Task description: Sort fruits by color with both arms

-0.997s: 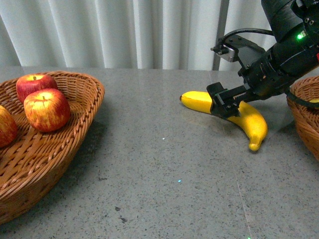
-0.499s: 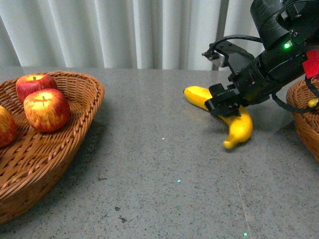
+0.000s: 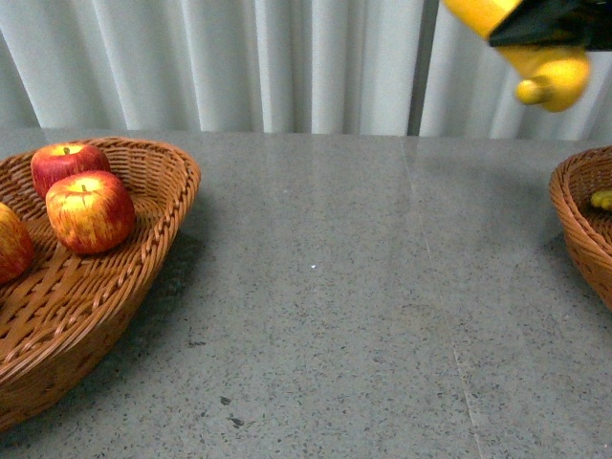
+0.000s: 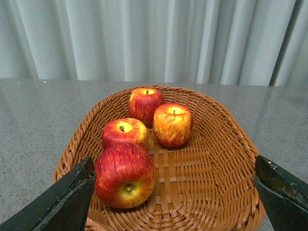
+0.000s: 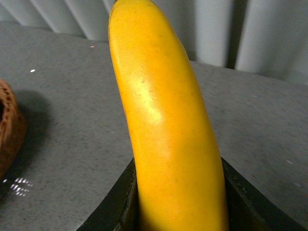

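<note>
My right gripper (image 3: 550, 24) is shut on a yellow banana (image 3: 535, 59) and holds it high above the table at the top right of the front view. In the right wrist view the banana (image 5: 166, 125) fills the frame between the black jaws. My left gripper (image 4: 175, 192) is open and empty above the left wicker basket (image 4: 226, 144), which holds several red apples (image 4: 126, 174). In the front view that basket (image 3: 143, 239) shows at the left with three apples (image 3: 91, 210). The left arm itself is out of the front view.
A second wicker basket (image 3: 583, 220) stands at the right edge with a bit of yellow fruit (image 3: 602, 199) inside. The left basket's rim also shows in the right wrist view (image 5: 9, 130). Grey speckled table (image 3: 335, 306). White curtain (image 3: 239, 57) behind.
My right gripper has lifted the banana from the table, up and to the right, to the top of the front view. The apples and baskets have not moved.
</note>
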Robot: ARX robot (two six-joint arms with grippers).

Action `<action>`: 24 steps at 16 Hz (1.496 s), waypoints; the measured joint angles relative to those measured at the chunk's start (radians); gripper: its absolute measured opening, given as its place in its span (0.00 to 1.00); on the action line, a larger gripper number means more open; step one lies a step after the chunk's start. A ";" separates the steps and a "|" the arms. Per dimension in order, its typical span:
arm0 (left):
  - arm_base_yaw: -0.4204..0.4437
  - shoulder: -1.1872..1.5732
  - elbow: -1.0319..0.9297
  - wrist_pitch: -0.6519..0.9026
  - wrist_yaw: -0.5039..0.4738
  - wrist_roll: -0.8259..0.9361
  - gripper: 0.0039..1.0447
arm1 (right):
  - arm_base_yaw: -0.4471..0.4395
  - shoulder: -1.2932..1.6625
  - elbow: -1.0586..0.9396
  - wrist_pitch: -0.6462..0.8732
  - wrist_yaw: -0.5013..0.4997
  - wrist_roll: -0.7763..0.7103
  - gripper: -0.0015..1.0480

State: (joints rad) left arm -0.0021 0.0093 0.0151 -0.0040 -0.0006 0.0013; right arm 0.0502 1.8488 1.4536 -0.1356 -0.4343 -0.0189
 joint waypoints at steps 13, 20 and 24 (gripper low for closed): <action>0.000 0.000 0.000 0.000 0.000 0.000 0.94 | -0.529 -0.332 -0.546 -0.137 -0.232 -0.457 0.59; 0.000 0.000 0.000 0.000 0.000 0.000 0.94 | -0.385 -0.482 -0.499 0.156 -0.336 -0.168 0.94; 0.000 0.000 0.000 0.000 0.000 0.000 0.94 | -0.260 -0.627 -0.605 0.410 -0.150 0.075 0.87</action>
State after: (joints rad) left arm -0.0021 0.0093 0.0151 -0.0036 -0.0006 0.0013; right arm -0.2096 1.2217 0.8486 0.2749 -0.5842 0.0563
